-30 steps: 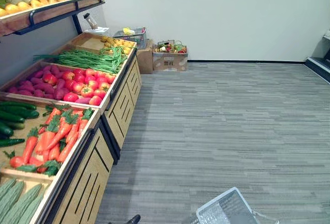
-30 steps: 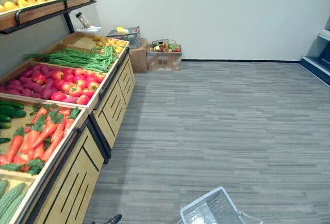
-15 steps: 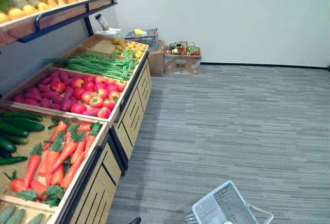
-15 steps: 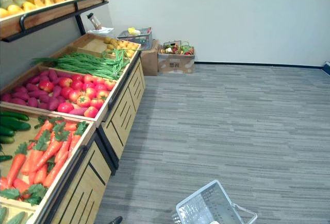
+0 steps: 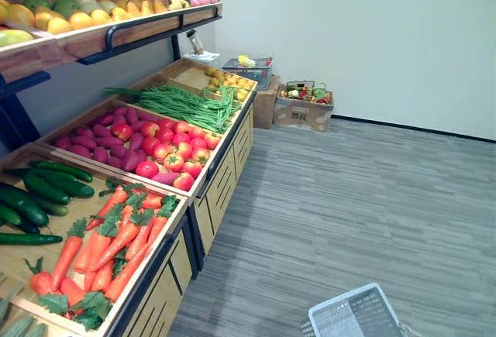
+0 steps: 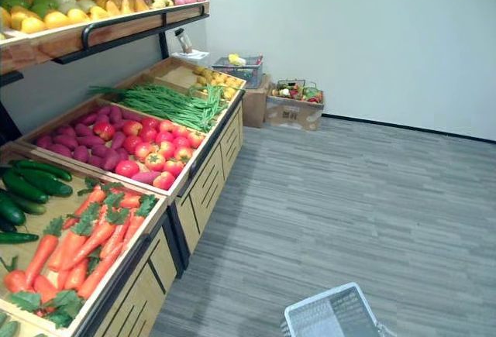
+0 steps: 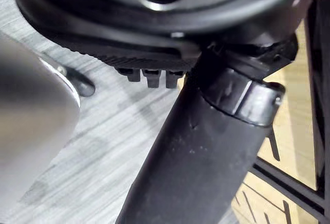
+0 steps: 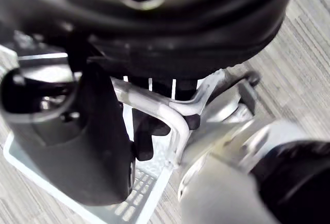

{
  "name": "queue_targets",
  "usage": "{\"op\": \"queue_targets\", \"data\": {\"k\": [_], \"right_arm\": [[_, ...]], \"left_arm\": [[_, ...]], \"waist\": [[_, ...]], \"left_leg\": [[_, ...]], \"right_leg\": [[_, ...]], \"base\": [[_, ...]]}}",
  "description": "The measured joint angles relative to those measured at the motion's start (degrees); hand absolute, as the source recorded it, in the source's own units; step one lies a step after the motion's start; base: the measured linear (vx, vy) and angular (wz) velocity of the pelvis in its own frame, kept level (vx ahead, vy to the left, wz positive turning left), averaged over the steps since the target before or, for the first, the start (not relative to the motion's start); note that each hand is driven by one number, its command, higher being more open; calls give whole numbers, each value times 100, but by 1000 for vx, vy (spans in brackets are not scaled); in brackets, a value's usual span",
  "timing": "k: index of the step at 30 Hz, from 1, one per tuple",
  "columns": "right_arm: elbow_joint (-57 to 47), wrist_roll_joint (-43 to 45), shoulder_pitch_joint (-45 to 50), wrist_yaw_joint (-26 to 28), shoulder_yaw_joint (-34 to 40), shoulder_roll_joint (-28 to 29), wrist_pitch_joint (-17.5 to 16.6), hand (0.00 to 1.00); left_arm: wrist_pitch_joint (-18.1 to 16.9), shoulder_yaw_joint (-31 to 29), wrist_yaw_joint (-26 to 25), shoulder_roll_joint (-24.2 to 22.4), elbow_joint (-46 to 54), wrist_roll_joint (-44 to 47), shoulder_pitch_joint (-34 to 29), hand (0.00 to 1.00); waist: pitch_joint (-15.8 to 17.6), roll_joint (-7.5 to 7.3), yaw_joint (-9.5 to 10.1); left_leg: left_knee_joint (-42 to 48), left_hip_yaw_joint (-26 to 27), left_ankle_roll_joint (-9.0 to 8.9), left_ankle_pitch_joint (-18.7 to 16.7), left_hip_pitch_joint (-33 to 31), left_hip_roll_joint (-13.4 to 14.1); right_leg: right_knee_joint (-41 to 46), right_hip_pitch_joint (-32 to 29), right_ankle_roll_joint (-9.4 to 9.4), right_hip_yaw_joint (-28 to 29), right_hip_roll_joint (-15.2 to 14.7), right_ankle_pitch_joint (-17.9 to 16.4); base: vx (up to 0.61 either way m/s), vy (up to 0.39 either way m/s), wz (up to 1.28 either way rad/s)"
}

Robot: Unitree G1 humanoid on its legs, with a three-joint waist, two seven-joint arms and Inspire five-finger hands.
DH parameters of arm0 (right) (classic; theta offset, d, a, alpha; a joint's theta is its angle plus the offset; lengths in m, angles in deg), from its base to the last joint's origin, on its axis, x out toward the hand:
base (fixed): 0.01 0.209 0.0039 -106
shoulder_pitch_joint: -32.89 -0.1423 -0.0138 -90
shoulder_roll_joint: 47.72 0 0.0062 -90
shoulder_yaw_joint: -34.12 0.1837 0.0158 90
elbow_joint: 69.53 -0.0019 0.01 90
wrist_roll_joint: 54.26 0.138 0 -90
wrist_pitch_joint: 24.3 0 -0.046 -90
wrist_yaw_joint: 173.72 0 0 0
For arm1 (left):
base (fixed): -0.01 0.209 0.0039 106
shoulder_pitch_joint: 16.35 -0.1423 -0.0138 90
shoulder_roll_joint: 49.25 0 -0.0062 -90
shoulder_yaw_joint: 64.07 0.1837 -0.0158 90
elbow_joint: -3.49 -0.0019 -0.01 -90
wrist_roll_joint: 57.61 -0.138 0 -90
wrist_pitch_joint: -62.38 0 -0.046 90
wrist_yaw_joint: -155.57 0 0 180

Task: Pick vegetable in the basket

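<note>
A pale grey plastic basket hangs low over the floor at the lower right of the eye views, in front of the wooden stall. In the right wrist view my right hand is shut on the basket's metal handle, with the basket's slotted bottom below it. Carrots with green tops fill the nearest crate. Dark cucumbers lie behind them. Tomatoes and purple tubers fill the crate beyond, then long green beans. My left hand hangs over the floor beside the stall front.
An upper shelf of fruit overhangs the crates. A wire basket stands at the stall's far end, with a cardboard box of produce against the white wall. Grey striped floor stretches to the right.
The whole picture has shifted as the camera turned toward the stall; the crates now look larger and nearer. The basket stays at the lower right edge.
</note>
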Motion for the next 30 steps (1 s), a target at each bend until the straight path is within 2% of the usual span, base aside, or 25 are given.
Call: {"op": "queue_targets", "data": {"k": [1, 3, 4, 5, 6, 7, 8, 10, 12, 13, 14, 15, 17, 18, 19, 20, 21, 22, 25, 27, 30], "right_arm": [[-2, 73, 55, -1, -20, 34, 16, 0], [-6, 129, 295, -58, -378, 98, -7, 0], [-5, 131, 337, -78, -502, 102, -11, 0], [8, 130, 391, -119, -718, 87, -11, 0], [-8, 126, 418, -157, -850, 11, -9, 0], [-10, 129, 402, -175, -901, -41, 8, 0], [-20, 126, 322, -216, -957, -100, 59, 0], [-122, 115, 142, -259, -1313, -184, 138, 0], [-264, 106, 15, -253, -1475, -274, 236, 0], [-363, 93, -123, -255, -1533, -338, 303, 0], [-360, 92, -197, -255, -1502, -357, 339, 0], [-329, 92, -310, -227, -1321, -347, 395, 0], [-210, 98, -370, -138, -919, -225, 403, 0], [-153, 104, -349, -105, -670, -98, 420, 0], [-113, 119, -333, -84, -554, -22, 413, 0], [-18, 159, -324, -93, -261, 24, 385, 0], [8, 215, -286, -92, -131, 3, 375, 0], [-20, 228, -170, -80, -103, 2, 330, 0], [-125, 193, -115, 22, -192, 7, 204, 0], [-200, -52, -234, 51, -249, 70, 110, 0], [-239, -128, -317, 49, -292, 85, 100, 0]], "left_arm": [[0, -16, -1, -7, 3, -1, 15, 100], [4, -268, 32, -58, 78, -38, 36, 100], [3, -347, 36, -61, 108, -72, 37, 100], [6, -504, 49, -47, 187, -117, 40, 100], [7, -651, 41, -135, 267, -135, 31, 100], [3, -702, 44, -188, 307, -176, 12, 100], [7, -795, 46, -233, 354, -249, 5, 100], [53, -882, 53, -284, 508, -234, -31, 100], [76, -876, 94, -294, 545, -243, -12, 100], [97, -849, 121, -303, 545, -280, 47, 100], [100, -826, 121, -324, 541, -282, 73, 100], [98, -672, 115, -278, 532, -272, 60, 100], [58, -182, 113, -92, 493, -272, 66, 100], [7, 140, 127, 0, 482, -291, 64, 100], [-10, 273, 147, 35, 460, -319, 88, 100], [-30, 418, 225, 86, 354, -393, 168, 100], [-40, 526, 233, 128, 253, -530, 229, 100], [-64, 669, 256, 125, 215, -600, 218, 100], [-106, 780, 331, 184, 218, -648, 84, 100], [-74, 776, 321, 210, 208, -534, 2, 100], [-73, 661, 245, 192, 115, -539, -20, 100]], "waist": [[7, 9, -3], [28, -8, -45], [29, -47, -72], [40, -163, -107], [36, -196, -101], [43, -153, -96], [59, -53, -93], [59, -26, -86], [25, -16, -43], [-7, 21, 76], [-16, 17, 108], [-39, -9, 130], [-113, -90, 79], [-160, -134, -4], [-167, -157, -85], [-124, -107, -140], [-81, -52, -187], [-75, -17, -246], [-121, 55, -241], [-86, 13, -205], [-80, 1, -132]], "left_leg": [[35, -135, -53, -37, -12, 82], [247, -723, -278, -266, -50, 252], [350, -874, -343, -340, -102, 238], [655, -1170, -473, -539, -213, 155], [880, -1367, -622, -678, -246, 198], [976, -1399, -722, -715, -224, 282], [1168, -1352, -839, -801, -239, 474], [1192, -991, -869, -812, -242, 759], [1117, -641, -892, -767, -288, 947], [977, -388, -951, -592, -379, 1044], [902, -327, -985, -490, -430, 1049], [706, -188, -969, -256, -486, 1021], [327, 43, -797, 267, -621, 911], [-196, 288, -651, 742, -603, 831], [-268, 582, -584, 750, -594, 819], [-76, 1458, -582, 589, -646, 847], [-81, 1953, -588, 624, -609, 823], [-158, 2168, -514, 742, -566, 738], [-606, 1908, -455, 926, -373, 565], [-801, 1826, -428, 1008, -358, 419], [-809, 1845, -392, 972, -333, 308]], "right_leg": [[-222, -61, 45, 204, 124, 63], [-1146, -146, 158, 1118, 417, 411], [-1388, -118, 174, 1379, 419, 506], [-1684, -32, 259, 1684, 368, 841], [-1474, 2, 143, 1497, 454, 1070], [-1341, 6, 37, 1282, 454, 1024], [-1224, 149, -146, 936, 521, 861], [-1239, 401, -366, 387, 597, 698], [-1317, 502, -428, 59, 635, 662], [-1394, 549, -438, -183, 652, 661], [-1408, 552, -441, -276, 639, 663], [-1412, 563, -445, -422, 597, 665], [-1418, 564, -533, -669, 486, 719], [-1476, 596, -632, -958, 415, 783], [-1555, 657, -667, -1145, 381, 805], [-1650, 830, -681, -1426, 371, 795], [-1653, 963, -694, -1598, 353, 783], [-1601, 1086, -691, -1689, 325, 780], [-1510, 1182, -653, -1458, 301, 757], [-1547, 1187, -531, -1169, 228, 678], [-1682, 1251, -490, -985, 161, 654]], "base": [[186, -252, 97], [226, -346, 124], [240, -379, 136], [271, -420, 137], [280, -424, 131], [282, -401, 123], [256, -351, 107], [273, -359, 120], [200, -236, 98], [187, -200, 92], [183, -193, 106], [98, -109, 128], [113, -86, 167], [108, -28, 172], [127, 20, 214], [105, 53, 191], [96, 102, 212], [82, 169, 178], [56, 137, 82], [18, 103, 27], [-23, 83, -1]]}}
